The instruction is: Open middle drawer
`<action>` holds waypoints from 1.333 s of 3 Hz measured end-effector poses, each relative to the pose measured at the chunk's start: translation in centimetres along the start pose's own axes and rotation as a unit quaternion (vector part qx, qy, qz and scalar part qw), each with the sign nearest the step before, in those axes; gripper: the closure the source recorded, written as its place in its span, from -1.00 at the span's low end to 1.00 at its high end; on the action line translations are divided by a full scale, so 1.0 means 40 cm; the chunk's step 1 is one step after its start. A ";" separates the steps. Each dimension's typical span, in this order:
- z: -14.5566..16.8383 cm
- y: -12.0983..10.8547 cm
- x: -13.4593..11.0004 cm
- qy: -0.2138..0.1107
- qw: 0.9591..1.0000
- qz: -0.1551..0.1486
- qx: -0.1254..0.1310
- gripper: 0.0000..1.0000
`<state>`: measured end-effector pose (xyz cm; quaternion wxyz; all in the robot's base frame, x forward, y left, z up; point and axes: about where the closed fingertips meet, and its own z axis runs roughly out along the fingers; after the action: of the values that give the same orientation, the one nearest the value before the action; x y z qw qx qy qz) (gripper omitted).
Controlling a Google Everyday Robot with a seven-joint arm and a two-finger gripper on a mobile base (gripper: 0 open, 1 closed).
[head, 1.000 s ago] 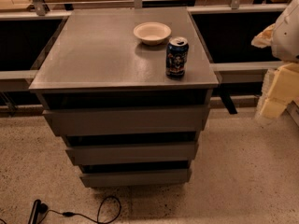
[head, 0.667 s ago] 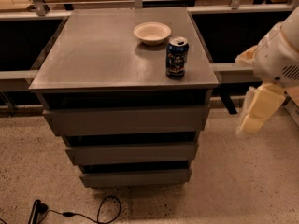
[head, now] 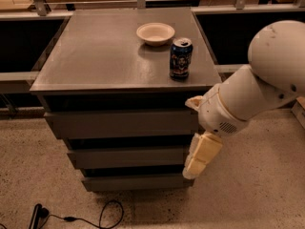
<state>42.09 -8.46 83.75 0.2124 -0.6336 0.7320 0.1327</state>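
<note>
The middle drawer [head: 126,157] is the second of three dark-grey fronts on the cabinet; it sits closed, flush in the stack. The upper drawer front [head: 119,124] and the lowest drawer front [head: 133,181] are closed too. My gripper [head: 201,155], cream-coloured, hangs from the white arm [head: 257,89] in front of the right end of the stack, level with the middle drawer's right edge. It hides that corner of the drawer. I cannot tell whether it touches the front.
On the cabinet top [head: 95,51] stand a cream bowl [head: 155,33] and a dark drink can [head: 180,58] near the right front edge. A black cable [head: 95,216] lies on the speckled floor in front. Dark railings and shelves run behind the cabinet.
The arm has swung in from the right edge of view, leftward and down, bringing the gripper from beside the cabinet to in front of the drawers' right end.
</note>
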 end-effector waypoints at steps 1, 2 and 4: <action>0.002 0.000 0.000 0.000 1.000 -0.001 0.000 -1.00; 0.032 -0.020 0.008 -0.021 1.000 -0.001 0.022 -1.00; 0.176 0.029 0.099 -0.099 0.994 0.004 0.054 -1.00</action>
<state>41.53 -8.44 75.61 0.3174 -0.6022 0.7158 0.1556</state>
